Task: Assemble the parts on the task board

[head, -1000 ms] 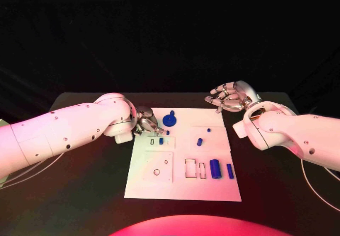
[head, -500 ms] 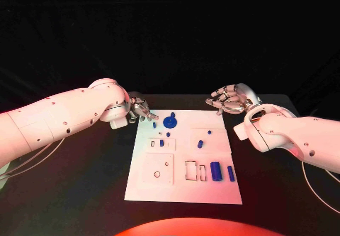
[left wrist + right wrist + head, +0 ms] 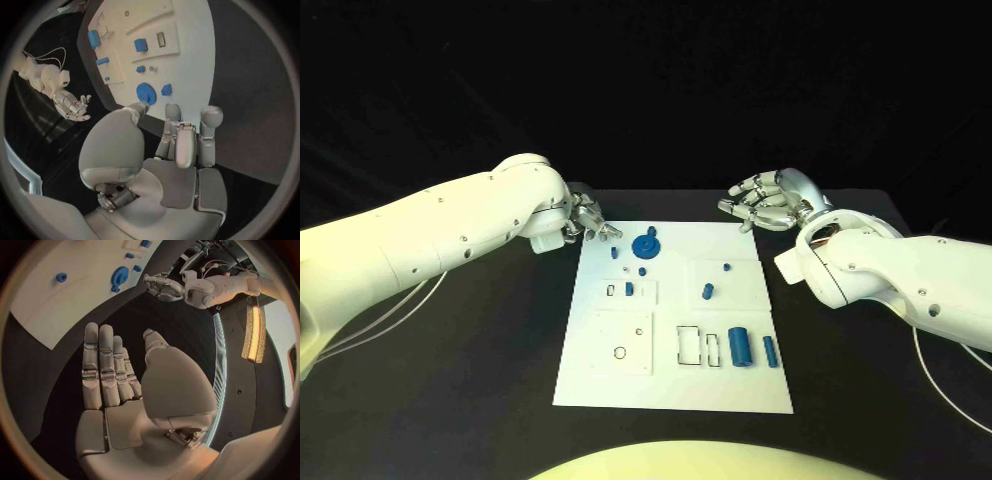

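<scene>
The task board (image 3: 672, 310) is laid in the middle of the black table (image 3: 473, 360), with blue parts spread over it. The left hand (image 3: 584, 220) is held just off the board's far left corner, its fingers (image 3: 210, 116) loosely extended and apart, and nothing is gripped in them. A blue round part (image 3: 646, 243) and a small blue part (image 3: 615, 253) are seen on the board just beside those fingertips, untouched. The right hand (image 3: 764, 201) is kept beyond the far right corner, over the table, fingers spread and empty.
</scene>
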`<state>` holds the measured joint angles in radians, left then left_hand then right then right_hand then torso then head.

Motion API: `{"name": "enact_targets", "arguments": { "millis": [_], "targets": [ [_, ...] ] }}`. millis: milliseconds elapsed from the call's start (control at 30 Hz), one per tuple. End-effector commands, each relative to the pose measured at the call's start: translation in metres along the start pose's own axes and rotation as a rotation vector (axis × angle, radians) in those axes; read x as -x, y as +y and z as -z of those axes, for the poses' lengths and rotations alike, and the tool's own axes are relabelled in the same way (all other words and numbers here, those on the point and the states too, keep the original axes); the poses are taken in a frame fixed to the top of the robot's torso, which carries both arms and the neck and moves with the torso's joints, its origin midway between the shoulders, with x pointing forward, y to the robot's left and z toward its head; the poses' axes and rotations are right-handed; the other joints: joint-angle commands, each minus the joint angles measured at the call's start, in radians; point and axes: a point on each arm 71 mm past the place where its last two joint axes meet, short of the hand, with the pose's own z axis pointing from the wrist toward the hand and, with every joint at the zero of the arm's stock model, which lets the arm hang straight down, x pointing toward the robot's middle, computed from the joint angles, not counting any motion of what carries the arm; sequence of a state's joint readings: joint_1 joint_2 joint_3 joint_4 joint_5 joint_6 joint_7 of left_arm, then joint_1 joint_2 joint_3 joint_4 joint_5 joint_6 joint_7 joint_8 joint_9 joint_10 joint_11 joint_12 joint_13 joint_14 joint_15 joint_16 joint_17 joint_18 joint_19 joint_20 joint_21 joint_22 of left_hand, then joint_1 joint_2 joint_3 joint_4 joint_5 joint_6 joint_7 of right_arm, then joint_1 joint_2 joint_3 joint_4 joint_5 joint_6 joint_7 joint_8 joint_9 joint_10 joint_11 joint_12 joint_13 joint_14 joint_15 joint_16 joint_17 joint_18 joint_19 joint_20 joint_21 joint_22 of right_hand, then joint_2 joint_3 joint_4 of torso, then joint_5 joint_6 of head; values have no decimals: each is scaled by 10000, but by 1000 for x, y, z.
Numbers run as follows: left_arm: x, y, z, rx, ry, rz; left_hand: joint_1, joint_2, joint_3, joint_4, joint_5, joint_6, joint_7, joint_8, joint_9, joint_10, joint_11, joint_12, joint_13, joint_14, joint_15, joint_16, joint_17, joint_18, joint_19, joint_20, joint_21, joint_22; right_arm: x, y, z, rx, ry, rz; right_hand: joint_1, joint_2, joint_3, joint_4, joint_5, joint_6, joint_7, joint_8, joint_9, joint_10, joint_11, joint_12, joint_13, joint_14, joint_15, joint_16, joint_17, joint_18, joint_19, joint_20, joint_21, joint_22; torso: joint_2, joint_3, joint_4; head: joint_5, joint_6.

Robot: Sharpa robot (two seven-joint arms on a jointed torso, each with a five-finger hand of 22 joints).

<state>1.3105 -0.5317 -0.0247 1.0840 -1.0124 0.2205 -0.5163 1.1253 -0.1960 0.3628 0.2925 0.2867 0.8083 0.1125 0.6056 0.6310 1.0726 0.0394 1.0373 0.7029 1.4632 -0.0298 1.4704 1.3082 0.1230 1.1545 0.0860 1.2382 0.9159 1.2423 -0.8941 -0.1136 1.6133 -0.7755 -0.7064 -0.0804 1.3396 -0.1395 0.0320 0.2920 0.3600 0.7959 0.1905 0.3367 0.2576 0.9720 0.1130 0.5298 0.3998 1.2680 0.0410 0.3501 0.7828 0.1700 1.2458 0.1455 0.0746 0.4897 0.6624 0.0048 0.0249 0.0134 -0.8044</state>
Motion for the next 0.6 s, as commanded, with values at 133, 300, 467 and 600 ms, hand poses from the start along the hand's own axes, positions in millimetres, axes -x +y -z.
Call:
{"name": "enact_targets", "arguments": {
  "millis": [133,300,467,600],
  "targets": [
    [0,0,-5,82,360,-291,-146,100,-111,-2,-18,118,-14,-35,-32,133,-26,113,74,307,50,76,328,103,123,-22,77,82,-1,2,1,113,112,4,54,12,39,-6,-10,22,63,45,-16,18,69,-86,-130,-51,75,-108,-20,123,-19,74,-77,-100,13,0,-17,30,-21],
    [0,0,-8,175,484,-298,-211,149,-183,-3,-25,209,-44,-7,-45,200,-49,186,135,338,34,118,405,87,183,-28,132,172,-2,2,1,127,117,-3,53,11,41,-5,-6,22,66,51,-21,24,73,-115,-180,-58,80,-145,-27,123,-29,81,-82,-137,26,-5,-10,28,-18],
    [-1,-1,-9,194,583,-278,-247,171,-222,-1,-41,251,-60,6,-52,235,-62,223,167,359,24,146,459,74,229,-33,174,244,-2,3,1,145,125,-9,52,10,43,-5,-3,23,68,56,-24,27,76,-136,-215,-63,84,-172,-32,124,-36,85,-85,-163,21,-6,-6,19,-37],
    [-3,-1,-11,207,713,-262,-256,192,-242,-7,-50,288,-75,16,-58,264,-74,251,191,371,15,162,488,67,253,-37,197,281,-2,3,1,155,133,-12,52,11,45,-5,0,23,69,59,-27,30,79,-151,-241,-66,87,-191,-36,124,-41,88,-86,-183,20,-11,-11,17,-48]
  ]
}}
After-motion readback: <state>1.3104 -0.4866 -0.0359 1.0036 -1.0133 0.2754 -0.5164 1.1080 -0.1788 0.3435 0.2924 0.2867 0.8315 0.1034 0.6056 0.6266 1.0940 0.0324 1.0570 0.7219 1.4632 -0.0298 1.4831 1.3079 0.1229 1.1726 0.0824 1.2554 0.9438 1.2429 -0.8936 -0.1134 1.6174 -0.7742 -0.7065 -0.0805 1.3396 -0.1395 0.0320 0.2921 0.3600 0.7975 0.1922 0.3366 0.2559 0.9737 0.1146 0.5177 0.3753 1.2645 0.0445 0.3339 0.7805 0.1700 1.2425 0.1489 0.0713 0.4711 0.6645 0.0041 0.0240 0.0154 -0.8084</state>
